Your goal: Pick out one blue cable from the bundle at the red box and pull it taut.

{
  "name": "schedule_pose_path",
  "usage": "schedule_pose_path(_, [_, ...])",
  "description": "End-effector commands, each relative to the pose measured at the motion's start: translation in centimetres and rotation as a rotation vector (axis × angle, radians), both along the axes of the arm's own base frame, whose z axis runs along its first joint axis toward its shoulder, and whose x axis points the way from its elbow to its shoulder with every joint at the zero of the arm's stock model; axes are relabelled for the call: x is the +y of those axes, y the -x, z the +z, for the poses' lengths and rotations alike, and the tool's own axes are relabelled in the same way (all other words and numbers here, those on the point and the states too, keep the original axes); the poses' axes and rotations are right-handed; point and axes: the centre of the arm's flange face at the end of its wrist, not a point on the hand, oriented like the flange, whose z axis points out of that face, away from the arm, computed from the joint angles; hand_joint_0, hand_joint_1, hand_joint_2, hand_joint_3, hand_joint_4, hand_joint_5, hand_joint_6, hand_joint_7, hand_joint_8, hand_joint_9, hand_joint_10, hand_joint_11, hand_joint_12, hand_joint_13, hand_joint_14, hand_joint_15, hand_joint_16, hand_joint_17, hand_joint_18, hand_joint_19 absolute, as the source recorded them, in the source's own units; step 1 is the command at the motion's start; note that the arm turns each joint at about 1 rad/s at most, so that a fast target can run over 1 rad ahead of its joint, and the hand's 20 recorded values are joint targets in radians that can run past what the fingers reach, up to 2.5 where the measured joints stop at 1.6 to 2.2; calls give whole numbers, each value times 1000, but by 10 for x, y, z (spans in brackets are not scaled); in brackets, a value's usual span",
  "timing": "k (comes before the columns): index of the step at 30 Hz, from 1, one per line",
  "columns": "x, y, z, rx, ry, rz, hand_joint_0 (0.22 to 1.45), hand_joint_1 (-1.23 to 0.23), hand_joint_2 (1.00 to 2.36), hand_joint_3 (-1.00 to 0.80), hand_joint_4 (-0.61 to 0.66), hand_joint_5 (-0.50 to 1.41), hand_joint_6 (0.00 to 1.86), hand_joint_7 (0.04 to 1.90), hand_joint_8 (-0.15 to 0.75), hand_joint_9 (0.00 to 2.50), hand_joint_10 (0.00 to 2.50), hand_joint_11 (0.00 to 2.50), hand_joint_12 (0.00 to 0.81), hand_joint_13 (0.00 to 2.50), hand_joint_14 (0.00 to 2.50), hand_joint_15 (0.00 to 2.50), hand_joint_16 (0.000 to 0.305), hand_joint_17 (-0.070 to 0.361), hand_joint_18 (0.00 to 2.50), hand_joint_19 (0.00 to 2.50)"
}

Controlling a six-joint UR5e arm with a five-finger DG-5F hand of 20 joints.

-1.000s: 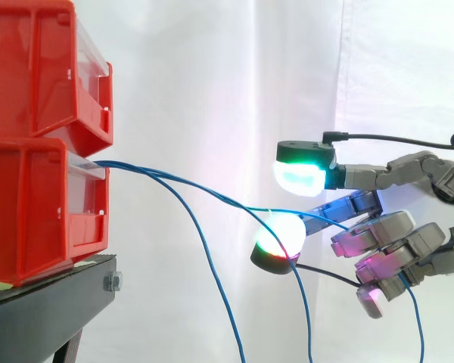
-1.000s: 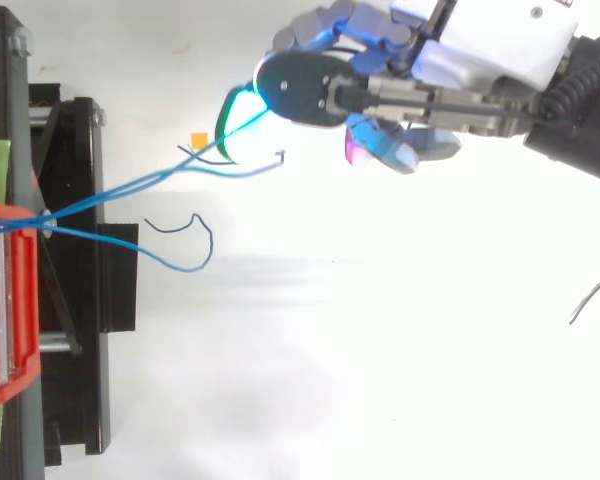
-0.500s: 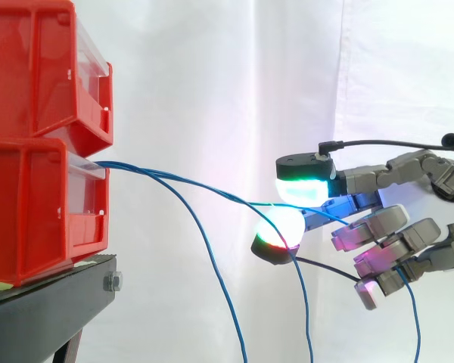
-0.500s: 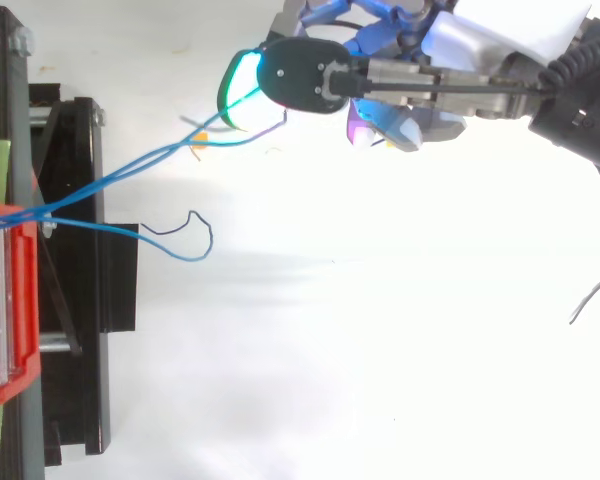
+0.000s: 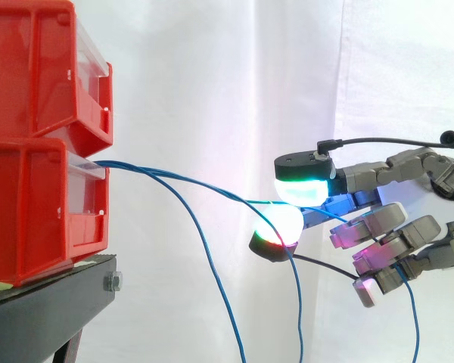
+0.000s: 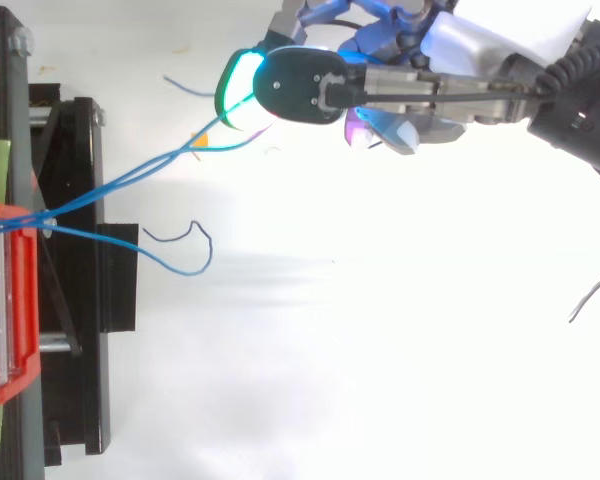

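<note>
Several thin blue cables (image 5: 178, 178) leave the front of the lower red bin (image 5: 30, 212) together. One blue cable (image 6: 130, 182) runs out to my hand (image 5: 386, 227), sagging a little along the way. The hand (image 6: 410, 90) is level with the bin's mouth and well to its right in the side view. A green-glowing fingertip (image 5: 303, 189) above and a white-and-red one (image 5: 278, 227) below pinch the cable between them. Past the pinch the cable hangs down. The other fingers are loosely curled behind, one tip glowing magenta.
A second red bin (image 5: 38, 68) sits on top of the lower one, both on a black stand (image 5: 45, 318). Another blue cable (image 5: 212, 265) droops steeply from the bin. In the top view a loose cable (image 6: 185, 262) curls beside the stand (image 6: 80, 300). White curtain behind.
The green-glowing fingertip has come down towards the white-and-red one, closing the gap on the cable. In the top view the hand has shifted slightly towards the upper edge.
</note>
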Motion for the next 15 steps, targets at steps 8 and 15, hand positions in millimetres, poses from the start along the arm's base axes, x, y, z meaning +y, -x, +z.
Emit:
schedule_pose_path(8, [8, -5, 1, -14, 2, 45, 611, -757, 1016, -62, -163, -142, 945, 823, 186, 746, 2500, 532, 322, 1036, 1717, 866, 51, 114, 765, 1061])
schedule_pose_path(15, [10, -6, 1, -18, -3, 63, 603, -771, 1011, -363, -125, -150, 948, 796, 164, 657, 2500, 636, 282, 1023, 894, 1263, 43, 97, 666, 1068])
